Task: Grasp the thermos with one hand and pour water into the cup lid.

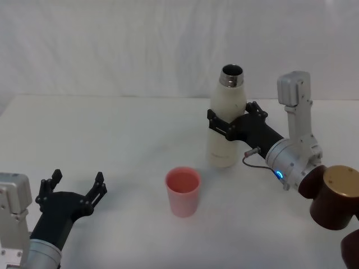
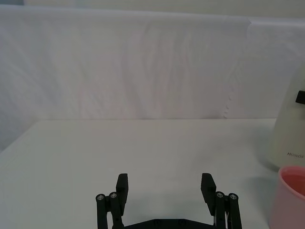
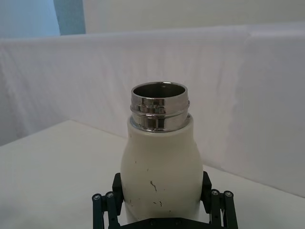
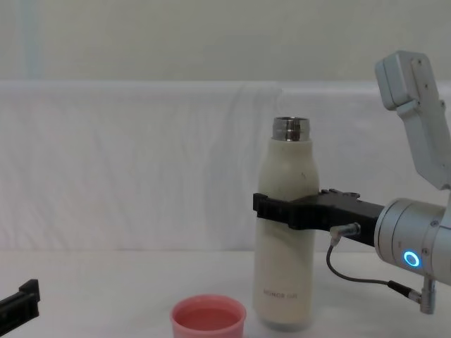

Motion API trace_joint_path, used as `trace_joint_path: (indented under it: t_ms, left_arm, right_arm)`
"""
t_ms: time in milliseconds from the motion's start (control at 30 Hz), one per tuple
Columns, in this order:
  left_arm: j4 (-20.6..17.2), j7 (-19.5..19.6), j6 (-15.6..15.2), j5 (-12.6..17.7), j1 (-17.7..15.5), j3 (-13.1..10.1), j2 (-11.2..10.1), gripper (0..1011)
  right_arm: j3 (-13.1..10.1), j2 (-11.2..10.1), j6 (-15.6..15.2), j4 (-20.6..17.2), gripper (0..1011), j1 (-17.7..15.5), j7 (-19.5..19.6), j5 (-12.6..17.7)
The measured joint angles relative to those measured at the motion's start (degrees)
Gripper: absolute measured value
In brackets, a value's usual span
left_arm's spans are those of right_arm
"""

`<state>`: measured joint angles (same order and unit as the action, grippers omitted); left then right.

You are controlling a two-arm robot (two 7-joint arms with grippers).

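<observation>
Thermos (image 1: 226, 120) is held upright above the white surface (image 1: 112, 140), cap off, steel threaded neck open at top, small grey lettering near its base. Right tool (image 1: 231, 122) is clamped round the bottle's mid-body, one jaw on each side, both touching the cream wall; in the right wrist view the thermos (image 3: 159, 171) sits between the black fingers (image 3: 107, 205) w/ its neck rising well above them. In the chest view the right tool (image 4: 289, 209) grips approx halfway up the thermos (image 4: 285, 232), the bottle's base clear of the surface. A blue ring (image 4: 411, 258) glows on the silver-grey wrist behind the tool, a thin cable looping beneath it.

Cup lid (image 1: 182, 191), pink, stands mouth up, near the thermos base but apart from it, below and off to the side of the right tool, toward the robot.

Left tool (image 1: 73, 190) hangs low over the surface, well apart from the cup lid, jaws spread wide w/ nothing between them; its fingers (image 2: 121, 187) show in the left wrist view, cup lid (image 2: 288, 198) and thermos (image 2: 290, 129) beyond them to one side.
</observation>
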<state>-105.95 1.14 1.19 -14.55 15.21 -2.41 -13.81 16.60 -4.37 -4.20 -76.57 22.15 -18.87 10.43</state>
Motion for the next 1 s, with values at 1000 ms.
trace_joint_path:
  t_ms: [1000]
  left_arm:
    - [0.0, 0.0, 0.0, 0.0, 0.0, 0.0, 0.0, 1001]
  right_arm:
    - [3.9, -2.5, -0.5, 1.1, 957, 0.5, 1.0, 3.4]
